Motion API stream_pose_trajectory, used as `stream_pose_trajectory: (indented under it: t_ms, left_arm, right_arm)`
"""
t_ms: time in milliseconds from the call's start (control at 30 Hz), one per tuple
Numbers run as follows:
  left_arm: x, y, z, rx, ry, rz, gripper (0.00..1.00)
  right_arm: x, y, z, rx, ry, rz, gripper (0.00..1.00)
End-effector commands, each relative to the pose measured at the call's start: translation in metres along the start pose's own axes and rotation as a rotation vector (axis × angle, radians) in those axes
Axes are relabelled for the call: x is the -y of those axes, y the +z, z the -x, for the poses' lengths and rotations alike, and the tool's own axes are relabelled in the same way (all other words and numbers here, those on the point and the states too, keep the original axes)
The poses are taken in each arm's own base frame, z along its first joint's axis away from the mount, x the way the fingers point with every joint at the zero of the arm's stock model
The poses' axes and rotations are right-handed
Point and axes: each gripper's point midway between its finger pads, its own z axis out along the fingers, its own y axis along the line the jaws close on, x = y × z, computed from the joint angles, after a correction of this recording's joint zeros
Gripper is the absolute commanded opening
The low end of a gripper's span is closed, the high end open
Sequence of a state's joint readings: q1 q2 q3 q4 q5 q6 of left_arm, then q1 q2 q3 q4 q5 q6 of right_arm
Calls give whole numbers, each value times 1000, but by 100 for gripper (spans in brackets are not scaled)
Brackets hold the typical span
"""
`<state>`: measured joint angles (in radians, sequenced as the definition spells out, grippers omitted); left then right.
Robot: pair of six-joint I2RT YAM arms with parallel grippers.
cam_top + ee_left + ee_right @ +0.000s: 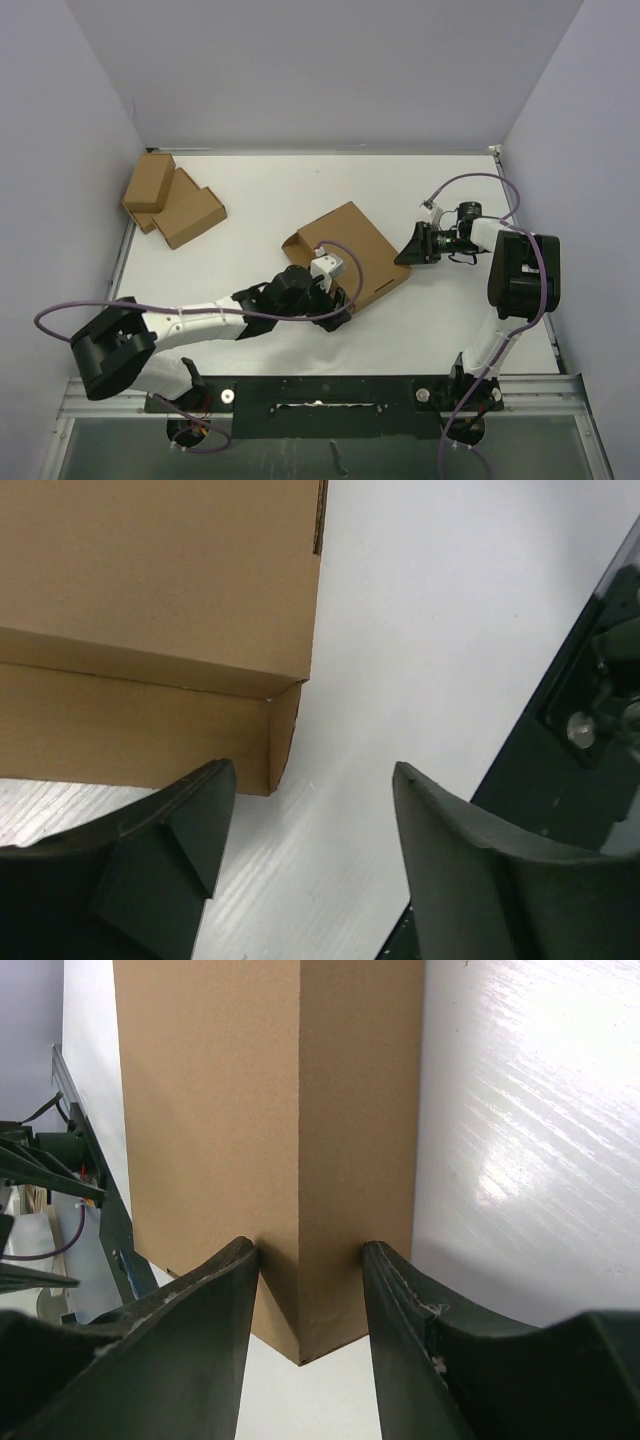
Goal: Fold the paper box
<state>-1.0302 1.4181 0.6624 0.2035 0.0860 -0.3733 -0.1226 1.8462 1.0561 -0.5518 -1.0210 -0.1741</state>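
The paper box is a shallow brown cardboard mailer lying open along its near-left side and skewed at the table's middle. My right gripper is at its right corner. In the right wrist view the two fingers straddle that corner of the box, one against each face, with my gripper closed on it. My left gripper is at the box's near-left edge. In the left wrist view it is open and empty over bare table, just beside a lower corner of the box.
Three smaller brown cardboard boxes lie at the back left near the wall. A black rail with the arm bases runs along the near edge and shows in the left wrist view. Grey walls enclose three sides.
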Motion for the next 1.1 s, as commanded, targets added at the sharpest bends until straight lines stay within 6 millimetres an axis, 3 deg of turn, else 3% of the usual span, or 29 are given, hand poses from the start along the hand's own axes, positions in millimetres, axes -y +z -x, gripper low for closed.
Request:
stream_pose_trajectory:
  t_ms: [0,133,367,667,800,1067]
  left_arm:
    - [3,-31,34,137,-144,13,67]
    - [-16,-52,31,213,-386,67,80]
    - [-28,-67,7,348,-794,104,82]
    - [-19,-38,3,428,-985,92,97]
    - [-15,-23,11,450,-990,95,98]
    - [-16,6,7,442,-1101,118,98]
  right_arm:
    - [18,3,2,-17,-44,-66,44]
    - [18,3,2,-18,-44,-68,44]
    - [17,4,1,-21,-46,-67,44]
    - [17,4,1,-22,-47,-64,44]
    - [16,4,1,-24,-46,-60,44]
    - [16,5,1,-25,-44,-58,44]
